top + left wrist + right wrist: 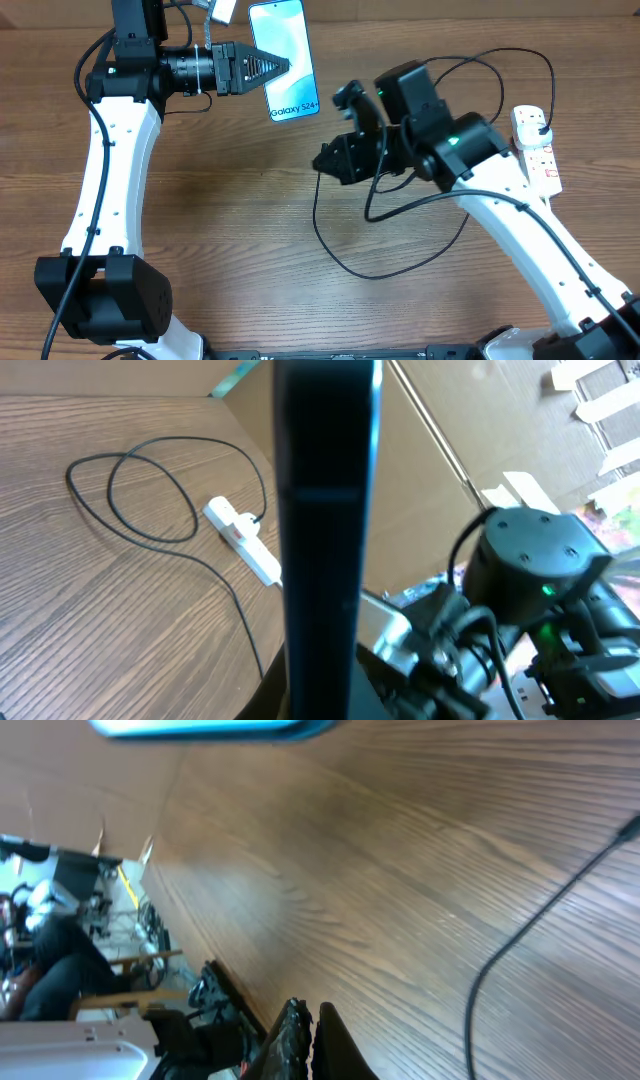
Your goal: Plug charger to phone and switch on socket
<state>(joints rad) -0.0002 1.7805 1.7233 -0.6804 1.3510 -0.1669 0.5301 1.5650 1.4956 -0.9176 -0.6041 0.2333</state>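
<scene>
The left gripper [272,68] clamps the phone [285,35] by one long side, above the far edge of the table [230,220]. The right gripper [322,160], fingers pressed together with nothing seen between them, hangs mid-table. The charger [380,277] loops beside it, running to the socket [538,150] at the right edge.

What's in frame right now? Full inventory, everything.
phone: 1, black-edged, light blue screen, top centre, in the left gripper
charger: 1, thin black cable, looped on the table centre-right, one end at the socket
socket: 1, white with red switches, table's right edge
table: 1, brown wood, under everything
arms: 2, white with black joints, left arm and right arm
left gripper: 1, black, shut on the phone
right gripper: 1, black, shut, centre, near the charger; hold unclear
</scene>
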